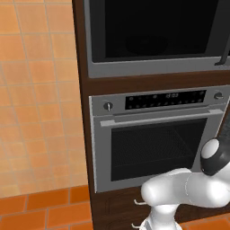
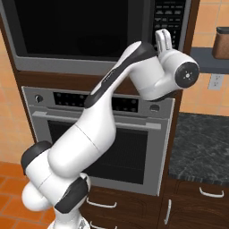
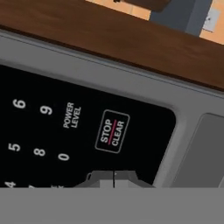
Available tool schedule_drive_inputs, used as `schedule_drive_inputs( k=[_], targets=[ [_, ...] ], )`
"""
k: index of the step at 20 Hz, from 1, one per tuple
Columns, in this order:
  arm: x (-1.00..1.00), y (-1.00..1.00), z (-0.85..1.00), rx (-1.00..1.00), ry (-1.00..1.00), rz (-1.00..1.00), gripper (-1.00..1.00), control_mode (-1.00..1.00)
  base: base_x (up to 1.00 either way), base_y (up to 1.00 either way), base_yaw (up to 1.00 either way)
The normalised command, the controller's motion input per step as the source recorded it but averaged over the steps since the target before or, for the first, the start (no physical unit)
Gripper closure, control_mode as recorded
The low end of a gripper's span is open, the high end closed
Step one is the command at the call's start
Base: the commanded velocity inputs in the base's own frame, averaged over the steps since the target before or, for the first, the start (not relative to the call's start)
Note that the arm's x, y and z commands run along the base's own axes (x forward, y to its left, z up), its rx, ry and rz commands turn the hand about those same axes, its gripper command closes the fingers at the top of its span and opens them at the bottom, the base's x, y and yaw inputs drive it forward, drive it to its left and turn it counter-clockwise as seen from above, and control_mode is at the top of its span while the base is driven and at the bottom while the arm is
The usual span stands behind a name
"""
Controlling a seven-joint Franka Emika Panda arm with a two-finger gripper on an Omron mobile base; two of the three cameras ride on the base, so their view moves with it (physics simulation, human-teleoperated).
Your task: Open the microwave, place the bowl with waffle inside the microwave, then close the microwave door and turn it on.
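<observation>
Presently I log, left to right, taking the microwave [image 2: 89, 36] as my landmark. Microwave door [image 1: 157, 29]: black glass, shut, with a dark vertical handle [image 1: 223, 40] at its right edge. Keypad [image 3: 65, 127]: right of the door, with digits, POWER LEVEL and a STOP CLEAR button [image 3: 112, 131]. Gripper [image 2: 163, 41]: held up against that keypad, fingers pressed together, holding nothing. Silver oven [image 1: 152, 134]: directly below the microwave. Dark stone counter [image 2: 201, 143]: lower right of the microwave.

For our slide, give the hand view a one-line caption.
Shut hand close to the microwave keypad, just below the STOP/CLEAR button.
</observation>
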Motion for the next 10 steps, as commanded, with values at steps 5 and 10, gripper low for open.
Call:
schedule_drive_inputs(
  k=[5, 10],
  targets=[
    [0.99, 0.58, -0.17, -0.06, 0.15, -0.04, 1.0, -1.0, 0.0, 0.0, 0.0],
    [1.0, 0.99, -0.37, -0.17, 0.22, -0.02, 1.0, -1.0, 0.0, 0.0, 0.0]
  ],
)
